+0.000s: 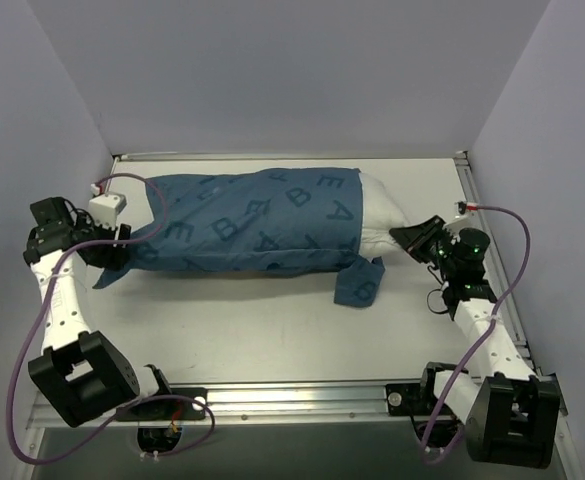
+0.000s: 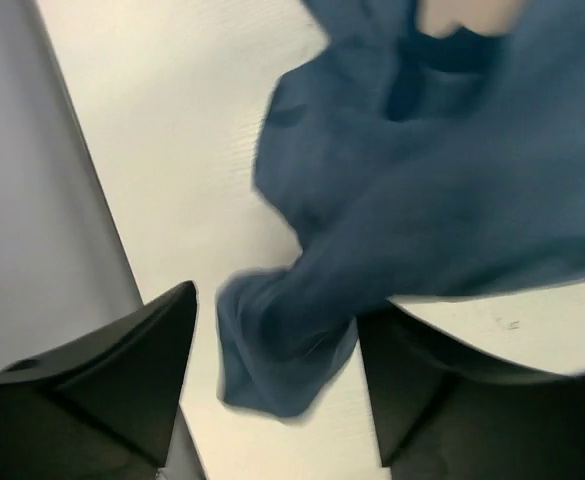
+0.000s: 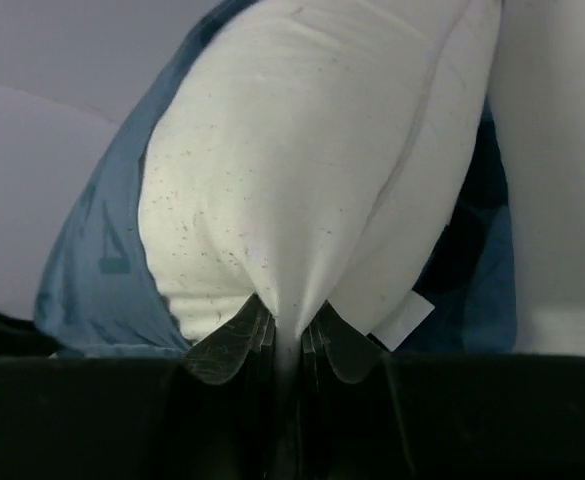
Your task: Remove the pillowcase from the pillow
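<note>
The dark blue lettered pillowcase lies across the table and covers most of the white pillow, whose right end sticks out bare. My right gripper is shut on that bare end; in the right wrist view its tips pinch a fold of the pillow, with pillowcase behind. My left gripper is at the pillowcase's left end. In the left wrist view it is open, jaws wide apart, with a bunched corner of the pillowcase between them in the air above the table.
A loose flap of the pillowcase hangs toward the front near the pillow's bare end. A small white tag shows on the pillow. Grey walls close in the table on three sides. A metal rail runs along the front.
</note>
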### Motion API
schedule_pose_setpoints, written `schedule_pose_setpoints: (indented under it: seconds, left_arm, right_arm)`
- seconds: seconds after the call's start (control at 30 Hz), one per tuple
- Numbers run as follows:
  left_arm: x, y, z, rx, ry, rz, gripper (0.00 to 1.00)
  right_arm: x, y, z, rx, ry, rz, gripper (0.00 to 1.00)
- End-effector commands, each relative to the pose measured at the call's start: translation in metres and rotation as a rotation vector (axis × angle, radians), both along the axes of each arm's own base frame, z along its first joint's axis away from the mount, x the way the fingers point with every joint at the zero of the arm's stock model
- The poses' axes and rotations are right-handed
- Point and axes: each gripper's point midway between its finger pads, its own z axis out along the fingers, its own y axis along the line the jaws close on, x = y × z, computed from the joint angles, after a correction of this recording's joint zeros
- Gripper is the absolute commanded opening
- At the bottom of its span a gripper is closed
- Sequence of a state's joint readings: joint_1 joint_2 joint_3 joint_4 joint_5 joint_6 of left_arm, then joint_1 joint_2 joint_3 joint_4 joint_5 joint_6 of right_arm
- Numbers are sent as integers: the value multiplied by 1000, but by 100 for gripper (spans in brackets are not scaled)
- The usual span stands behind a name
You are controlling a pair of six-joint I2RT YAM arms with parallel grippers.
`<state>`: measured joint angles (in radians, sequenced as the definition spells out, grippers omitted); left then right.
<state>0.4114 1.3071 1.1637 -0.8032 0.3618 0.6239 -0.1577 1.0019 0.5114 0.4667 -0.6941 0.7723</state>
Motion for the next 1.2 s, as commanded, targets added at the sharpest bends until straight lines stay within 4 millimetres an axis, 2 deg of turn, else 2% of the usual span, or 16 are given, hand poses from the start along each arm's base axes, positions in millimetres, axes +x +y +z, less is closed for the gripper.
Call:
schedule_pose_setpoints:
  seconds: [0.0, 0.1, 0.23, 0.33, 0.37, 0.4, 0.47, 0.5, 0.57, 0.63, 0.67, 0.7, 0.8, 0.93, 1.1, 1.17]
  left_arm:
    - [-6, 4, 42, 61, -124, -79, 78]
    - [-7, -42, 74, -33, -208, -182, 97]
    - [-1, -96, 110, -67, -257, -269, 94]
    - [8, -170, 134, -89, -272, -401, 95]
    - [8, -183, 126, -98, -237, -422, 95]
    - [11, -196, 138, -114, -248, -450, 95]
    - [19, -214, 125, -133, -165, -455, 96]
    - [20, -233, 134, -118, -179, -493, 96]
    - [33, -249, 115, -48, -119, -494, 96]
    - [29, -289, 114, -24, -119, -581, 96]
    - [35, -303, 100, 8, -89, -594, 96]
    - [25, -330, 98, 17, -88, -658, 97]
    - [17, -376, 86, 56, -82, -739, 96]
    - [10, -415, 73, 48, -73, -784, 96]
    - [6, -445, 57, 19, -30, -812, 100]
    - [10, -449, 45, 44, -16, -804, 85]
  right_arm:
    - [9, -2, -4, -111, -73, -122, 0]
    - [-11, 31, -32, -126, -16, -50, 0]
    - [-32, 64, -51, -123, 28, 37, 0]
    - [-49, 92, -64, -146, 54, 125, 0]
    - [-56, 101, -67, -155, 63, 161, 0]
    - [-60, 105, -73, -180, 72, 177, 0]
    - [-79, 124, -85, -219, 101, 255, 0]
    - [-84, 128, -91, -232, 113, 273, 0]
    - [-102, 144, -101, -251, 131, 342, 0]
    - [-110, 154, -111, -262, 152, 363, 0]
    - [-119, 163, -116, -266, 157, 395, 0]
    - [-122, 166, -122, -269, 170, 401, 0]
    - [-121, 168, -125, -225, 176, 375, 0]
    - [-121, 166, -131, -236, 193, 364, 0]
    - [-124, 164, -137, -246, 211, 364, 0]
    - [-127, 163, -138, -242, 214, 363, 0]
